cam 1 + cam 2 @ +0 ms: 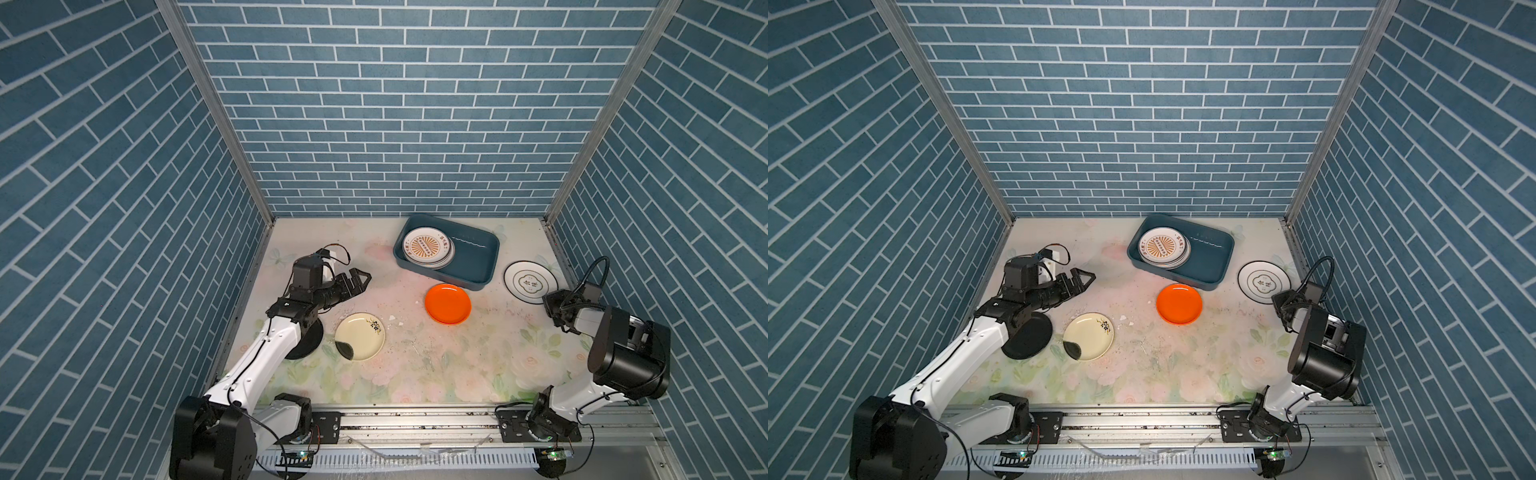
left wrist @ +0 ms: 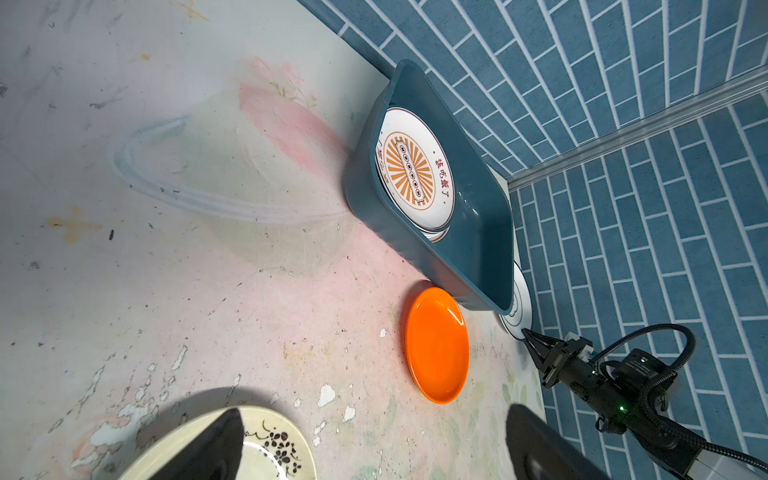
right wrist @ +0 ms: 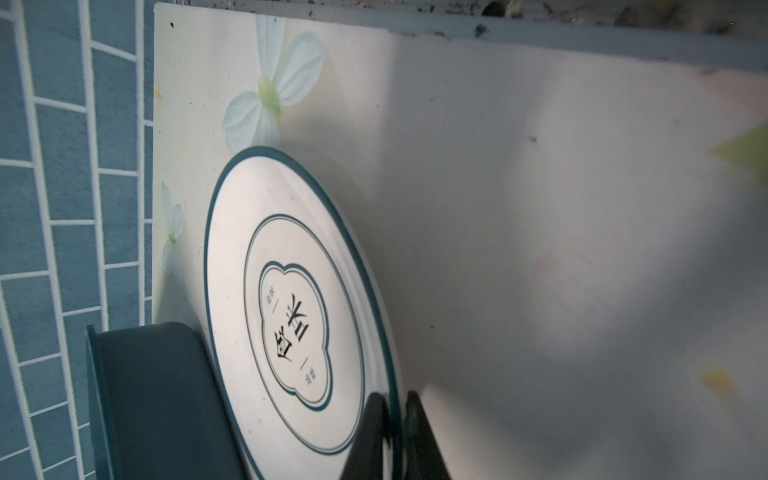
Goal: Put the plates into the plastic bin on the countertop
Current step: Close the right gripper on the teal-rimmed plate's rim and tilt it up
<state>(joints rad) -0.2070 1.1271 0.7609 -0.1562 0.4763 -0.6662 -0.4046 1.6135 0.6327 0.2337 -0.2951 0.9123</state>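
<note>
The dark teal plastic bin [image 1: 478, 284] sits at the back of the countertop [image 1: 436, 365] and holds a stack of plates topped by a sunburst plate [image 1: 428, 248]. To its right lies a white plate with a clover outline [image 1: 531, 279]. My right gripper [image 3: 392, 415] is shut on that plate's near rim, one finger above and one below. An orange plate [image 1: 448, 304], a cream plate [image 1: 360, 336] and a black plate [image 1: 1027, 336] lie on the countertop. My left gripper [image 1: 359, 279] hovers open above the countertop, left of the bin and holding nothing.
Blue brick walls close in the back and both sides. The black plate lies partly under my left arm. White chips and scuffs [image 1: 397, 321] dot the surface between the cream and orange plates. A metal rail [image 1: 415, 419] runs along the front edge.
</note>
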